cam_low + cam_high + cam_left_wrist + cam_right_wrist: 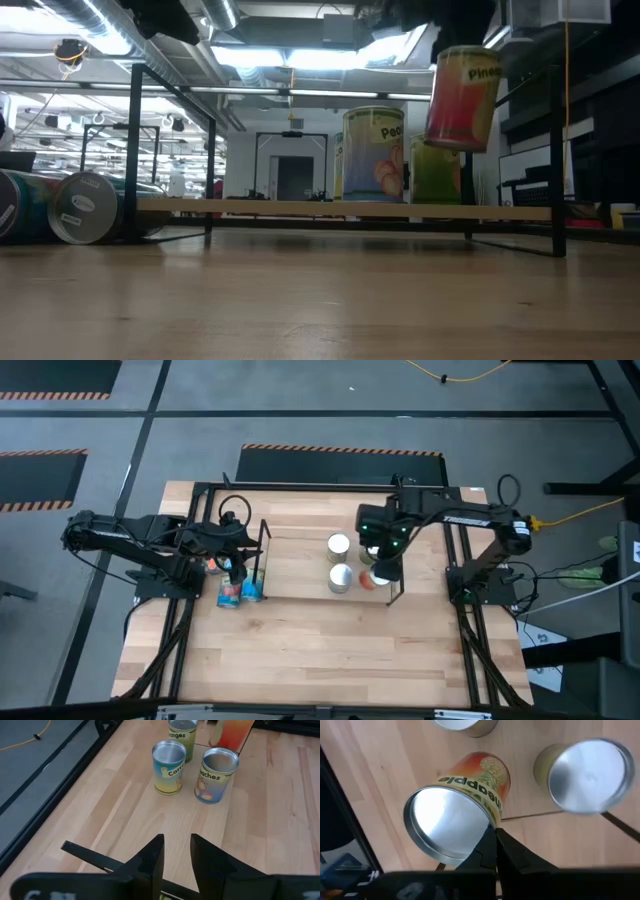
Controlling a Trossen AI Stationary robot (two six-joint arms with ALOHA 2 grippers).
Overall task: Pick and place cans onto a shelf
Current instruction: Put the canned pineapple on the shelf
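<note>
Pinching one pineapple can (465,800) aloft, right hand (495,837) closed on its rim; left hand (176,851) half-open, empty.

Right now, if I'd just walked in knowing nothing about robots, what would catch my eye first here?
Probably the red-and-orange pineapple can hanging tilted in the air above the table, pinched at its rim by the right gripper. Beneath and beside it, other cans stand upright on the raised shelf. On the left side, the left gripper hovers over two cans lying on their sides.
</note>
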